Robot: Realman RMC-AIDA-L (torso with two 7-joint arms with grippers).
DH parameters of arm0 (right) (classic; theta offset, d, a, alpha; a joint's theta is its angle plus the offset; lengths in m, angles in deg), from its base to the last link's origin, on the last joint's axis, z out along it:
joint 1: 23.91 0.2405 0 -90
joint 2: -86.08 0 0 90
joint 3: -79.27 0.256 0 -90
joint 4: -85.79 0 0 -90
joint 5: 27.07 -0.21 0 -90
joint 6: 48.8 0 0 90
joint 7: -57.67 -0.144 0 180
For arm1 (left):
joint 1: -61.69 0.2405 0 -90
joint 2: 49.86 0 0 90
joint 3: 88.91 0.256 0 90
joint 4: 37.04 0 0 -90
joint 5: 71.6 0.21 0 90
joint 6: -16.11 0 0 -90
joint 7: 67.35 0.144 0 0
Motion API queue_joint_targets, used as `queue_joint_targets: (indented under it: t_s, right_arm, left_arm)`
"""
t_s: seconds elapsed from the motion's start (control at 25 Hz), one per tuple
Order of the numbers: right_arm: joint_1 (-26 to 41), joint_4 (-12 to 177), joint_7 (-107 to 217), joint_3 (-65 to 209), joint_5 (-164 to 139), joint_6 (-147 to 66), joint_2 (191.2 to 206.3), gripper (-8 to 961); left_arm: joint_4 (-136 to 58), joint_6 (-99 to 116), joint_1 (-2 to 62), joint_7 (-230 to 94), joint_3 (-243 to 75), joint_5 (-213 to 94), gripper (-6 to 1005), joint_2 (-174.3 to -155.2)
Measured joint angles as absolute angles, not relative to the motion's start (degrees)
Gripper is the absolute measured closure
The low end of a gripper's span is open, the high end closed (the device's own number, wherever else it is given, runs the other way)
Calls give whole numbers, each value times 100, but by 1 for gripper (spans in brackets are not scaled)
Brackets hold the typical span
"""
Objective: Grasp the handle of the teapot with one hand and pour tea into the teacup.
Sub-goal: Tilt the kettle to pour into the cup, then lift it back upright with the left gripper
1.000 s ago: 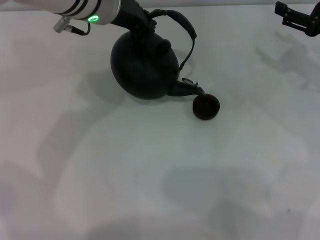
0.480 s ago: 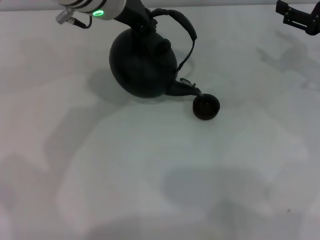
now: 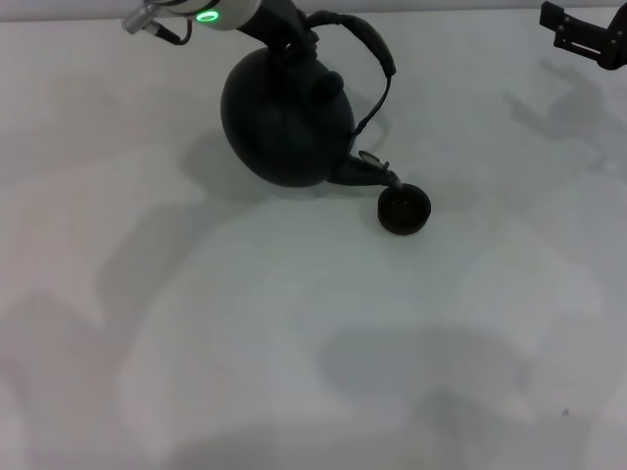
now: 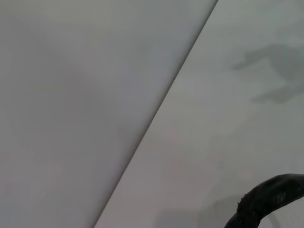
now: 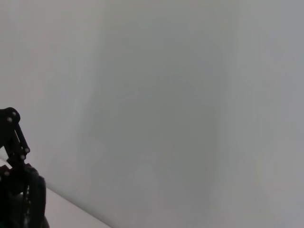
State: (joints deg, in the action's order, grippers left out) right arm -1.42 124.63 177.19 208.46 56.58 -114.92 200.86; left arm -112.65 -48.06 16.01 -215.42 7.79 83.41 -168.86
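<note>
One white worktop point(image 3: 294, 343) was seen, carrying two objects in all: one teapot and one teacup.

One teapot point(image 3: 284, 122) was located near the far edge of the worktop, slightly toward the left far corner. The round matte black body was tilted, with the short spout point(image 3: 364, 172) directed downward toward the right side of the worktop. The spout tip was positioned just over the rim of the teacup; whether contact was made could not be determined.

One handle point(image 3: 364, 44) was observed as a black arched hoop spanning the teapot body. One end of the arch was taken up at the left gripper, and the other end was joined to the body above the spout. A short section of the handle point(image 4: 266, 199) was also shown in the left wrist view.

The left gripper point(image 3: 289, 34) was placed at the far edge of the worktop, directly above the teapot, and was clamped on the handle. A green indicator light point(image 3: 207, 16) was lit on the left arm.

The right gripper point(image 3: 578, 34) was held off at the far right corner of the worktop, well apart from both objects. Its fingers were spread.

One teacup point(image 3: 404, 210) was set upright on the worktop, just beside the teapot on the spout side. It was small, round, dark and without a handle.
</note>
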Motion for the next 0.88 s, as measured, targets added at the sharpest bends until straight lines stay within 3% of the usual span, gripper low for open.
queue_joint_targets:
  t_s: [0.88]
  right_arm:
    - [-123, 12463, 17711, 20855, 5598, -11472, 20077, 112]
  left_arm:
    - [-11190, -4911, 1307, -21570, 1081, 8689, 848, -16902]
